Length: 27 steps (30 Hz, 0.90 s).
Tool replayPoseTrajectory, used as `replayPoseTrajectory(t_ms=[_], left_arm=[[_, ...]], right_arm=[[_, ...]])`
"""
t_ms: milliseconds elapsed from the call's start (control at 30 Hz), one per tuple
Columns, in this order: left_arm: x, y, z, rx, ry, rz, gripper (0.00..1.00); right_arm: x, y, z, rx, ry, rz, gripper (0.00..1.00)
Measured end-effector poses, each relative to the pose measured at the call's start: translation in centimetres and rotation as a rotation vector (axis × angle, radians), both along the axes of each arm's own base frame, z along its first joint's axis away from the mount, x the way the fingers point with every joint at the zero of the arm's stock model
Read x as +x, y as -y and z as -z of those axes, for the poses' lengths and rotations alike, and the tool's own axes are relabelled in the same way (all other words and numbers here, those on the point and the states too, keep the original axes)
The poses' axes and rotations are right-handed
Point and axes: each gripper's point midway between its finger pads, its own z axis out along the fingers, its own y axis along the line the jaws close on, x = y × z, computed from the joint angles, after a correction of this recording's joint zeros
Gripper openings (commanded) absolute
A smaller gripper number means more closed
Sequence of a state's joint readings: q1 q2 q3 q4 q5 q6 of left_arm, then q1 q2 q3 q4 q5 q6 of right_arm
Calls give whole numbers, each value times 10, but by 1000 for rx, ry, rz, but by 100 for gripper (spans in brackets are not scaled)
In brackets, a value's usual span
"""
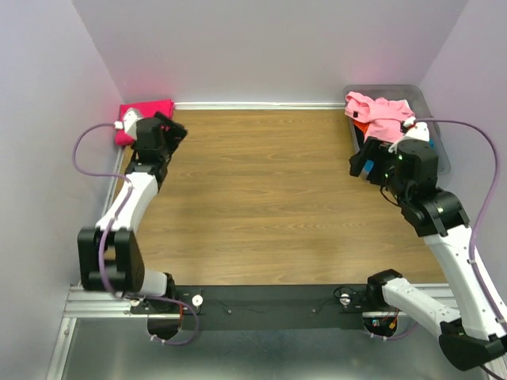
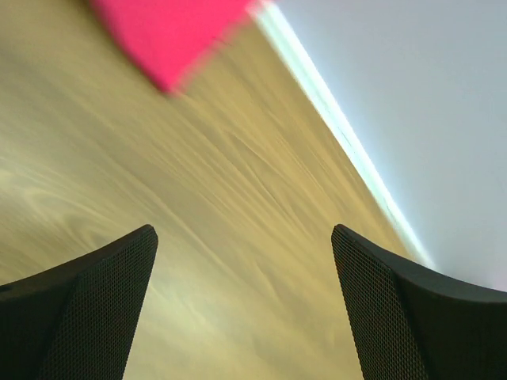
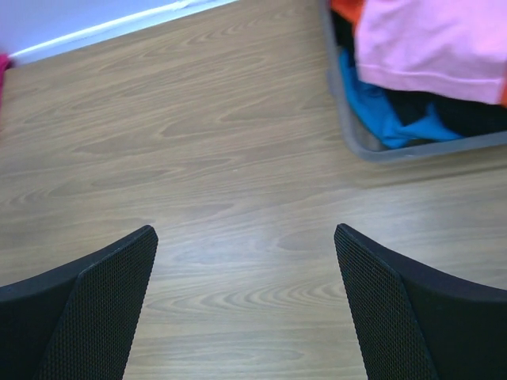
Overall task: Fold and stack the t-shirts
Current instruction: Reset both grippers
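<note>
Well, on the left my main worry is the crimson-magenta t-shirt [image 1: 149, 109], which sits in the far-left corner of the surface [image 1: 261, 190] against the wall. The left end effector [image 1: 170, 131] hangs just beside it, jaws spread wide and holding nothing. A careless swing of that wrist could catch a cloth edge and drag the fold open. The left wrist view is blurred, so I cannot judge exactly how near the fingers are to the cloth.

On the right, the right end effector [image 1: 363, 162] is also released and empty, hovering by the near-left corner of the grey plastic bin [image 1: 440, 154]. From here a reach could strike the bin wall and shove it. A deep pinch could also lift several garments at once, since they lie tangled together.

The crimson shirt looks like a compact, flat block with fairly straight edges. In the bin, the light pink t-shirt [image 1: 382, 111] is crumpled on top and spills over the rim. Beneath it, the right wrist view shows an orange t-shirt [image 3: 345, 8], a blue t-shirt [image 3: 380, 107] and a black t-shirt [image 3: 467, 115], all unfolded.
</note>
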State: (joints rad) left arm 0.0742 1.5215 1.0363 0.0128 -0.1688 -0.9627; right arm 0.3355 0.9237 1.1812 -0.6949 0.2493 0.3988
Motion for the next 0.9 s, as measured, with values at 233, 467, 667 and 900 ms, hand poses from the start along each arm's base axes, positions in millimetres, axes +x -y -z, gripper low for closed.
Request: replayPoseTrajectory(t_ms=[233,467,667,900], left_arm=[[-99,80,-165,220,366,261,98],[-224,44,-247,354,612,172,98],[-289,9,-236,441,607,53,98],[-330,-17,-226,454,634,-74,98]], right_arm=[[-39,41,-35,-48,132,120,100],[-75,71,-63,-46,275,204,100],[-86,80,-53,-58,297,230,100],[-93,85,-50,-87,323,228,100]])
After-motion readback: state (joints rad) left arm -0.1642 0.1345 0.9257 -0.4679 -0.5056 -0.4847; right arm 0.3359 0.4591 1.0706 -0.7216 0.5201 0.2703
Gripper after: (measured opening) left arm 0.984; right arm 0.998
